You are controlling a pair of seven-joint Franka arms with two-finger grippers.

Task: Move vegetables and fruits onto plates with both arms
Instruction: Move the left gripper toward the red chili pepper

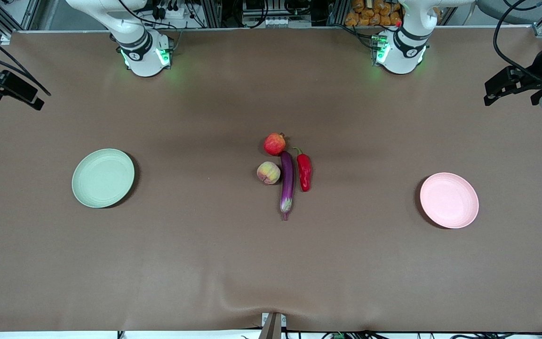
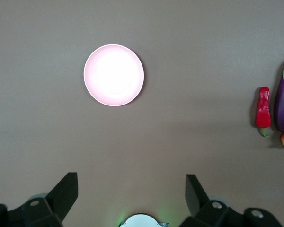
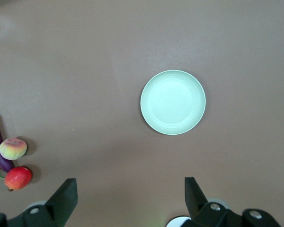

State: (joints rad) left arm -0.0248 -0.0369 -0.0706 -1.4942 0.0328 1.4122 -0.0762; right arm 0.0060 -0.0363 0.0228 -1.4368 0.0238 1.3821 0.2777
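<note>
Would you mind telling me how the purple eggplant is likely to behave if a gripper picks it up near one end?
The eggplant is long and slim, so held near one end it would probably droop or swing. Its glossy skin looks slippery and might slide between the fingers. If nudged, it may roll into the chili pepper or the peach beside it.

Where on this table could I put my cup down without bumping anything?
Bare cloth lies between the green plate and the peach, and between the chili pepper and the pink plate. The middle is crowded: pomegranate, peach, eggplant and chili huddle together.
</note>
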